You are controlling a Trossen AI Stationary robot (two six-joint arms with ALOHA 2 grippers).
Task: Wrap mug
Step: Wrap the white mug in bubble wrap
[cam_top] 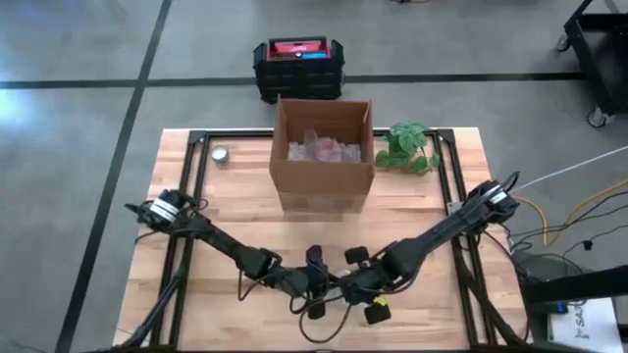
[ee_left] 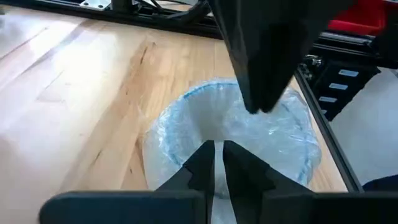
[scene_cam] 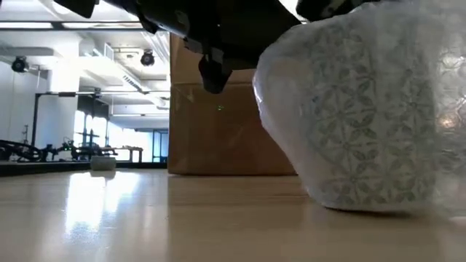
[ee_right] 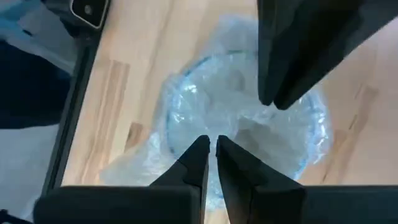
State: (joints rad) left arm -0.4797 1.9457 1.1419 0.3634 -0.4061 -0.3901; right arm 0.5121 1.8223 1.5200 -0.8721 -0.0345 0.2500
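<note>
No readable text — labels too blurred.

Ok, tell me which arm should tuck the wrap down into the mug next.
Neither clearly. Both hands meet over the wrapped mug at the table's near edge: the left hand and the right hand each sit at its rim with fingers nearly shut. Tentatively the right, since loose wrap bunches beside its fingers.

A pale, light-wood tabletop point(cam_top: 235, 211) with visible grain is framed by black rails. A plain brown cardboard box point(cam_top: 323, 181) is seen, with clear and pinkish wrap inside. The wrapped mug point(scene_cam: 364, 116) is covered in translucent whitish bubble wrap, with the mug's own geometric star-and-diamond lattice showing through. A green leafy plant point(cam_top: 408, 147) and a black crate point(cam_top: 297, 69) with a red lid are shown.
</note>
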